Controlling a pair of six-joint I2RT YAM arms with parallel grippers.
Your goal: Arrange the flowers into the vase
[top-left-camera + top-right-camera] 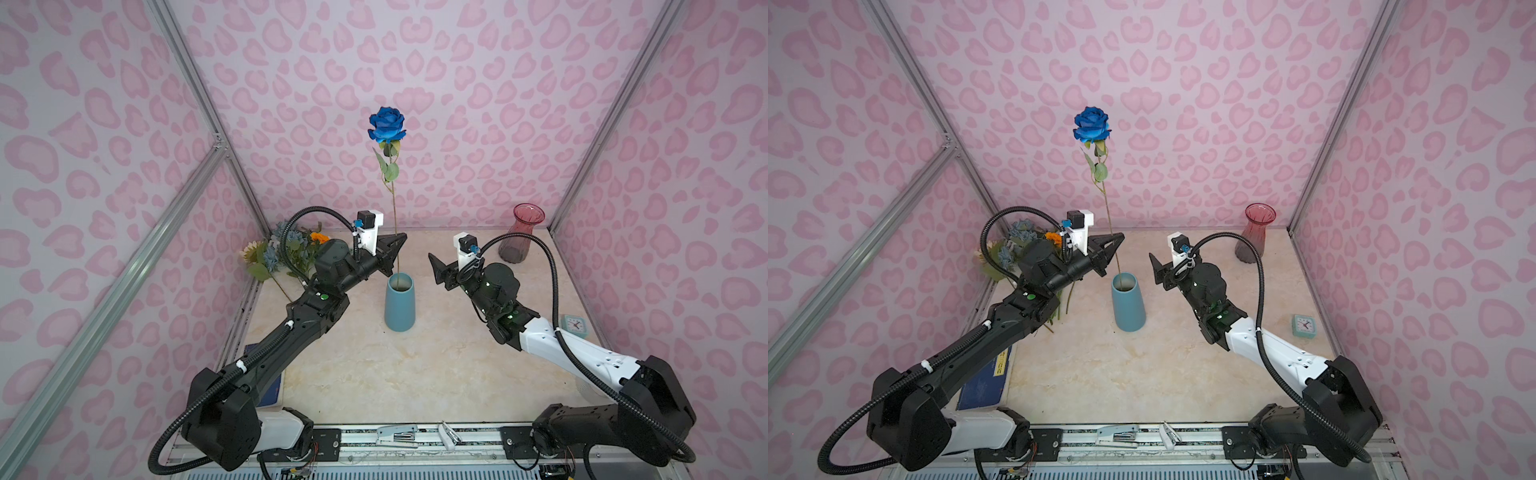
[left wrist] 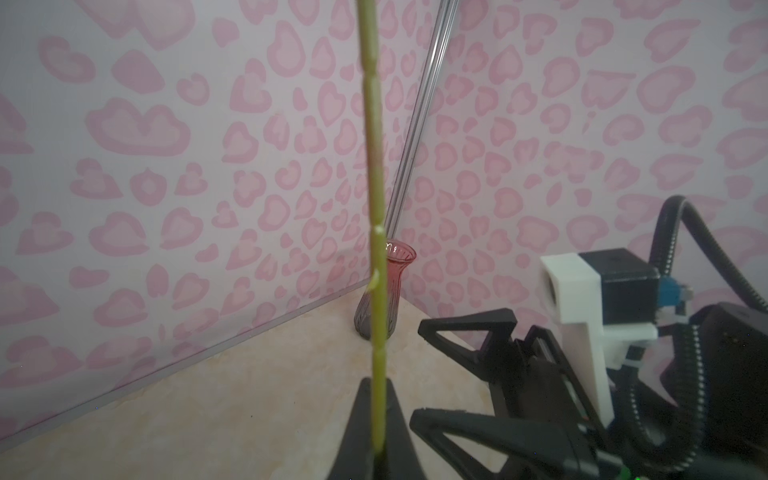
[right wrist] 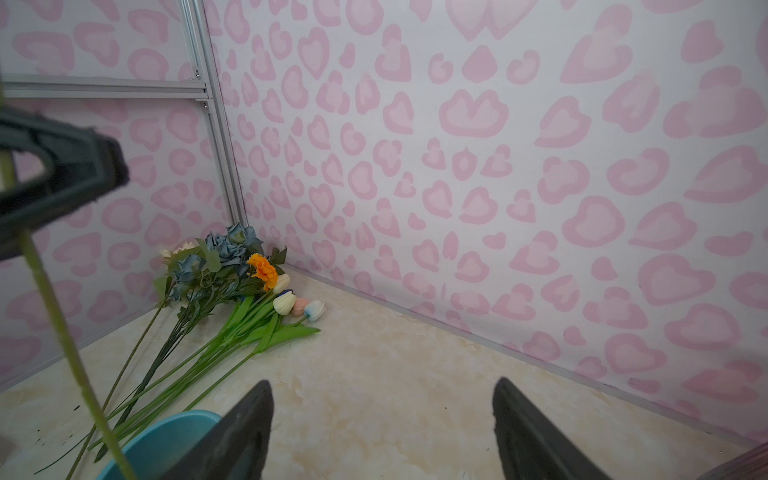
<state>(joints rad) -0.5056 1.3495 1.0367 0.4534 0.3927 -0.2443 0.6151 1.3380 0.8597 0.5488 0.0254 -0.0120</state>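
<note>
— Just under the left claw (image 1: 398,242), the rose (image 1: 387,124) stands with its stem (image 2: 376,249) down in the blue vase (image 1: 399,305). The claw pinches the stem tight.
— And the right claw (image 1: 434,270)?
— Wide open, holding nothing, across from it. I think the left claw must let go next, then fetch more flowers (image 3: 232,266) from behind it.

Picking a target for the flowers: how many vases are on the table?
2. A blue vase mid-table with the blue rose in it; a pink glass vase in the far right corner.
</note>
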